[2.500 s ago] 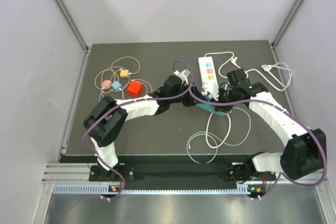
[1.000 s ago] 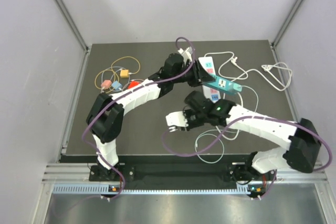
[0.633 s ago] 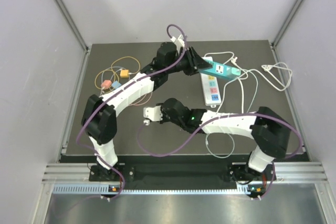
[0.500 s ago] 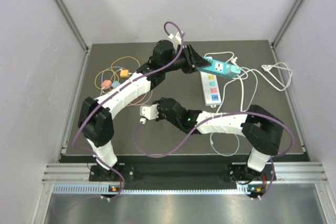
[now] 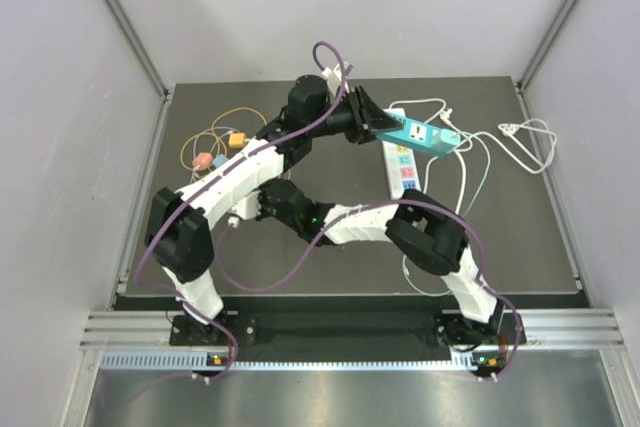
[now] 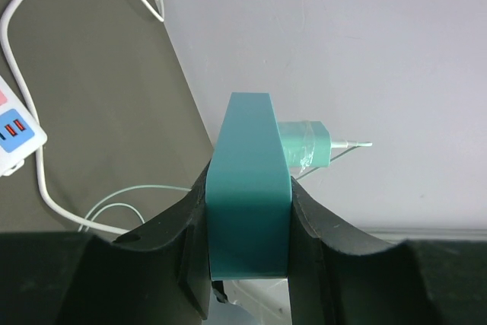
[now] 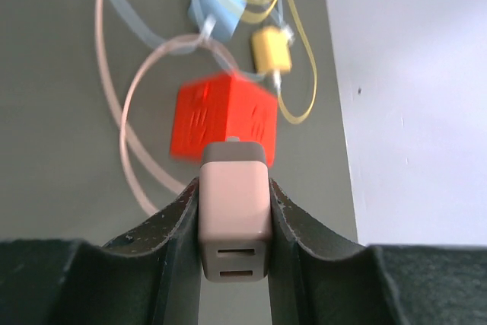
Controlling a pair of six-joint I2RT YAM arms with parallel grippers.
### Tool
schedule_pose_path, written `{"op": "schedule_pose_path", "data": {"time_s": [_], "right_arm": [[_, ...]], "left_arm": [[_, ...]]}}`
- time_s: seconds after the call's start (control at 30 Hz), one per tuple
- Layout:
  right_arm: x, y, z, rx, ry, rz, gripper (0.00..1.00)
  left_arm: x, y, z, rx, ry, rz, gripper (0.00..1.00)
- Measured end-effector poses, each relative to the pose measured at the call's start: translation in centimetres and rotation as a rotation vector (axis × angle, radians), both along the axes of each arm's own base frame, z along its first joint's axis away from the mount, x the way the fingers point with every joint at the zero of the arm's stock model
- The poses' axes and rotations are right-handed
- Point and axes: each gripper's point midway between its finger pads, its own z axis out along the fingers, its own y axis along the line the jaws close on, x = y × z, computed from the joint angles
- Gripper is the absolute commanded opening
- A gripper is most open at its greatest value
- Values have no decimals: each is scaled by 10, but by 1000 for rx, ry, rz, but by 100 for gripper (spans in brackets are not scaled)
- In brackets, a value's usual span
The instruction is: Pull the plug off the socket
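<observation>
Left hand [image 6: 249, 215] is clamping narrow on the teal rectangular plastic socket block [image 6: 249, 138], one finger pressing each long side. In the top view the block is sitting upper centre of the frame, just above the white power strip [image 5: 398, 155] lying on the dark desk [image 5: 500, 237]. A small pale-green fitting [image 6: 306, 144] is sticking out of the block's right face in the left wrist view, with a thin cable trailing from it.

Right hand [image 7: 233, 222] is closing narrow on the off-white boxy plastic plug [image 7: 233, 184], two slots showing on its near face. In the top view this hand is sitting left of centre, well apart from the socket block, so plug and socket are showing as separated.

Beyond the plug, at the centre of the right wrist view, a red plastic cube [image 7: 222, 118] is lying on the desk among loops of coloured cable.
</observation>
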Motion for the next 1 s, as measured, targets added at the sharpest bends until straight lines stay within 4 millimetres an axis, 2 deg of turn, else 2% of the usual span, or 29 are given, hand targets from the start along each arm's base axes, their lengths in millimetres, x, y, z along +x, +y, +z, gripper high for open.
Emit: {"op": "schedule_pose_path", "data": {"time_s": [0.1, 0.23, 0.33, 0.43, 0.5, 0.7, 0.8, 0.83, 0.93, 1.0], "right_arm": [[5, 31, 16, 91, 37, 24, 0], [7, 64, 37, 190, 99, 63, 1], [4, 82, 43, 235, 153, 96, 13], [1, 94, 36, 250, 196, 116, 22], [3, 103, 26, 258, 216, 119, 23], [16, 118, -21, 222, 254, 58, 35], [19, 114, -43, 189, 268, 25, 62], [20, 112, -48, 176, 273, 15, 81], [20, 110, -51, 168, 270, 9, 99], [19, 107, -50, 170, 267, 12, 100]], "left_arm": [[-2, 0, 1, -7, 18, -6, 0], [-3, 0, 2, -14, 35, -9, 0], [-3, 1, 3, -21, 47, -12, 0], [-2, 1, 5, -28, 51, -13, 0], [-1, 2, 5, -31, 56, -11, 0], [0, 3, 8, -43, 53, -7, 0], [1, 3, 10, -47, 50, -7, 0], [1, 3, 10, -47, 50, -6, 0], [2, 4, 10, -49, 48, -4, 0], [3, 4, 10, -51, 45, -2, 0]]}}
